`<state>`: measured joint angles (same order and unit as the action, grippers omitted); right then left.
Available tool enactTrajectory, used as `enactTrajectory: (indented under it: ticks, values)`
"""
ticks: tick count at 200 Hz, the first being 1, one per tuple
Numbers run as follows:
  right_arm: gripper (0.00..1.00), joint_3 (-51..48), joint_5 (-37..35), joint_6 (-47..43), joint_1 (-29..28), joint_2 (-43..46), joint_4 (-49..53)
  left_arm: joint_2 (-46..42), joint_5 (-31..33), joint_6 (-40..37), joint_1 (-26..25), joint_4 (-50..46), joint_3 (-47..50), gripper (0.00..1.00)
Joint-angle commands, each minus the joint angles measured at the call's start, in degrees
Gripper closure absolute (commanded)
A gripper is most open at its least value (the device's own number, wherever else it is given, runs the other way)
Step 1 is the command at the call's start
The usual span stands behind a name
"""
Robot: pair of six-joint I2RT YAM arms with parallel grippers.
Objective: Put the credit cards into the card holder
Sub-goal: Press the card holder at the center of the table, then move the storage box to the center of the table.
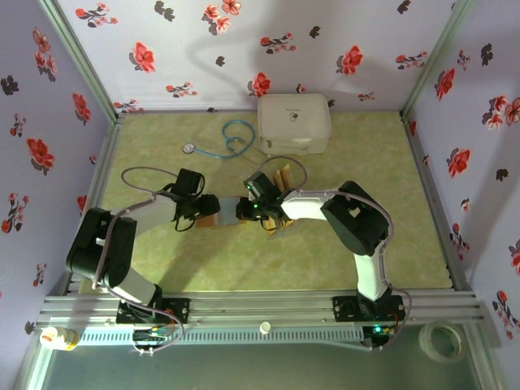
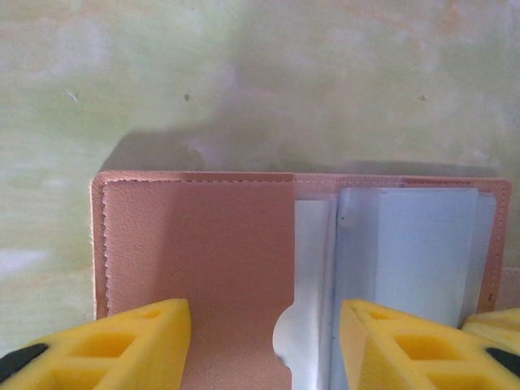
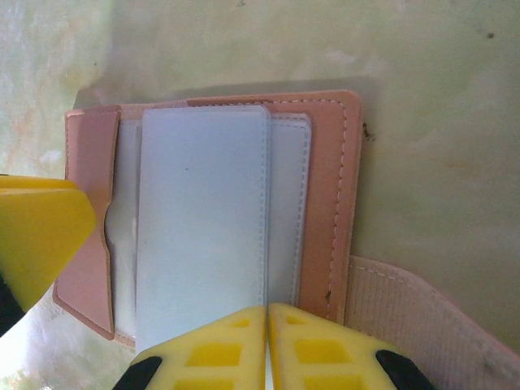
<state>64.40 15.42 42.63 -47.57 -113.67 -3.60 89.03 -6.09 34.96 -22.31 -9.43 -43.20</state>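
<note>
The card holder (image 2: 203,268) lies open and flat on the green table (image 2: 244,73), directly under and between my two claws, which come at it from opposite sides. My left claw (image 2: 264,349) has its yellow fingers (image 2: 106,345) spread wide apart. The holder's reddish-brown flap runs off from the left finger, and its pale grey-blue pocket runs off from the right one. The open wallet spans the whole gap, and its far edge lies well ahead of the tips. I cannot tell whether those tips touch the leather.

My right claw (image 3: 266,349) has its fingers pressed together. Their tips sit at the near edge of the pale grey-blue inner leaf, with the brown rim just to their right. Whether any of the leaf is pinched between them, I cannot tell. A pale strap (image 3: 422,317) trails from the holder, right of this claw.

From above, the credit cards (image 1: 282,175) lie beyond my right claw, near the white case (image 1: 294,123).
</note>
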Motion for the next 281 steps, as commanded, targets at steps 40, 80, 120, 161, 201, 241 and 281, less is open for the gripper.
enactTrajectory:
  ticks: [40,80,120,161,201,241,281]
  values:
    - [0.88,2.4,-1.1,-0.2,-1.0,3.3,8.6,-0.5,0.1,-4.8,0.7,-0.4,0.3,0.48]
    - [0.68,2.8,-3.7,-1.5,-1.8,10.1,12.7,-2.2,-1.1,-6.0,0.6,-1.4,-0.7,0.48]
    - [0.60,-2.1,-9.8,-3.4,-4.3,17.7,18.3,-3.3,-2.4,-5.9,0.6,-1.1,-0.9,0.46]
    - [0.60,-7.5,-15.3,-3.6,-7.9,20.6,20.7,-4.3,-3.6,-5.5,0.7,0.0,-0.8,0.44]
    - [0.67,-5.3,-16.6,-4.5,-8.0,15.8,20.4,-4.6,-3.7,-4.9,0.7,0.2,-0.9,0.43]
    - [0.75,1.0,-20.1,-7.9,-7.9,8.9,24.3,-4.8,-3.7,-4.5,0.6,0.5,-0.8,0.42]
    - [0.82,4.3,-27.3,-9.5,-7.8,4.9,27.9,-4.9,-3.7,-4.4,0.6,0.2,-0.8,0.42]
